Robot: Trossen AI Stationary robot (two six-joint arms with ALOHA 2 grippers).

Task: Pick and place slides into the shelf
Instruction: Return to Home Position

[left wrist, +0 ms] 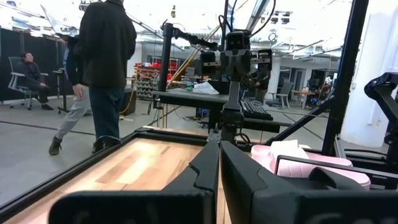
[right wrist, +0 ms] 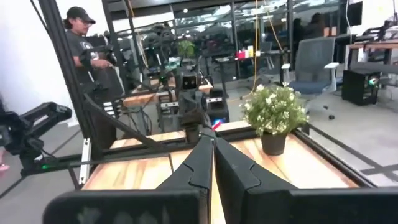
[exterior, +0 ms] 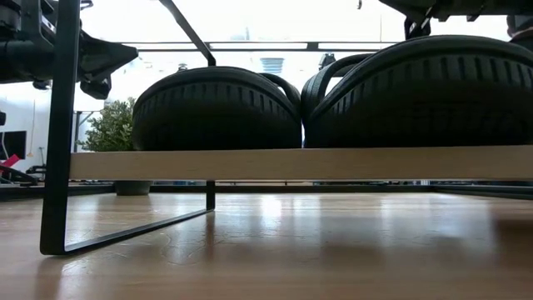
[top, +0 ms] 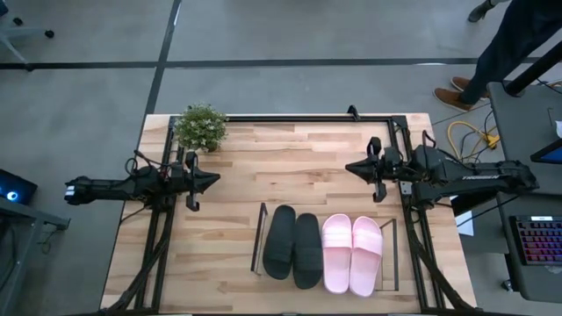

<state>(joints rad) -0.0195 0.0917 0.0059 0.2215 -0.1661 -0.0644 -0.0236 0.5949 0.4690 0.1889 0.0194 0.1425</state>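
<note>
All four slides lie side by side on the shelf [top: 326,220] near the table's near edge: the black pair [top: 293,243] on the left, the pink pair [top: 352,253] on the right, soles down on the light-wood board between its thin dark end frames. In the low view the black slides [exterior: 218,108] rest on the board [exterior: 300,163]. In the left wrist view a pink slide [left wrist: 298,163] shows. My left gripper [top: 213,178] hovers shut at the table's left side, my right gripper [top: 350,166] shut at the right side. Both are apart from the slides.
A small potted plant [top: 201,128] stands at the table's far left corner. A dark rail frames the table's far edge and sides. Bare wood lies between the two grippers and beyond the shelf. People stand and sit in the room beyond the table.
</note>
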